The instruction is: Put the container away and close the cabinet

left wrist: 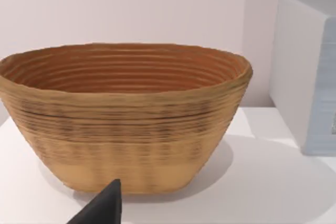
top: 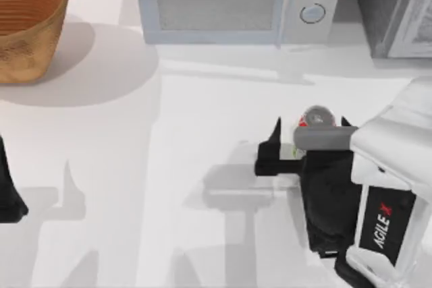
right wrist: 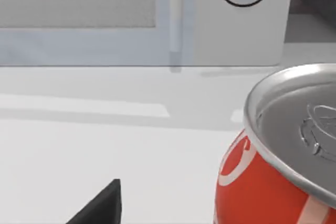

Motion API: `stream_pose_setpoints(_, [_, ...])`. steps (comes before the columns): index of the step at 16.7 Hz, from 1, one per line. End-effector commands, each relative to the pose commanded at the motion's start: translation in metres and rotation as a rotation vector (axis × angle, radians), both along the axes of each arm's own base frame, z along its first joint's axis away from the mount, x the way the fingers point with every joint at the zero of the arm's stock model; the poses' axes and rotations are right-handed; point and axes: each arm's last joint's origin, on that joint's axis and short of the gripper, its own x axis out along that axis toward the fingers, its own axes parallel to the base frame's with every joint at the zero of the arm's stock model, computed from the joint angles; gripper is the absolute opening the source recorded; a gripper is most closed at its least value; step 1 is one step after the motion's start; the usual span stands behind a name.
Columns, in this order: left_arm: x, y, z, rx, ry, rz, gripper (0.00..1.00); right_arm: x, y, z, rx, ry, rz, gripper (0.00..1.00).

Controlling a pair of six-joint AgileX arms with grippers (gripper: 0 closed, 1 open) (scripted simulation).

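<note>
The container (top: 316, 117) is a small can with a silver top and a red-and-white label, standing upright on the white table right of centre. My right gripper (top: 311, 126) is open, one black finger on each side of the can, which sits nearer the right-hand finger. In the right wrist view the container (right wrist: 278, 161) looms close, with one dark fingertip (right wrist: 105, 205) well apart from it. The cabinet (top: 391, 11), dark grey and speckled with a pale framed panel, stands at the back right corner. My left gripper (top: 8, 193) is parked at the table's left edge.
A white microwave (top: 229, 1) with two round knobs stands at the back centre, left of the cabinet. A woven brown basket (top: 27, 25) sits at the back left, and the basket (left wrist: 126, 114) is close in front of the left wrist camera.
</note>
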Motion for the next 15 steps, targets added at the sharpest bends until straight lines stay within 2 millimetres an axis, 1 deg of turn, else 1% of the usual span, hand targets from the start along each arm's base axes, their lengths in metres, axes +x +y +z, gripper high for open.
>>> stream_pose_setpoints(4, [0.0,0.0,0.0,0.0,0.0,0.0,1.0,0.0017,-0.0002,-0.0002,0.0,0.0,0.0,1.0])
stream_pose_setpoints(15, [0.0,0.0,0.0,0.0,0.0,0.0,1.0,0.0017,-0.0002,-0.0002,0.0,0.0,0.0,0.17])
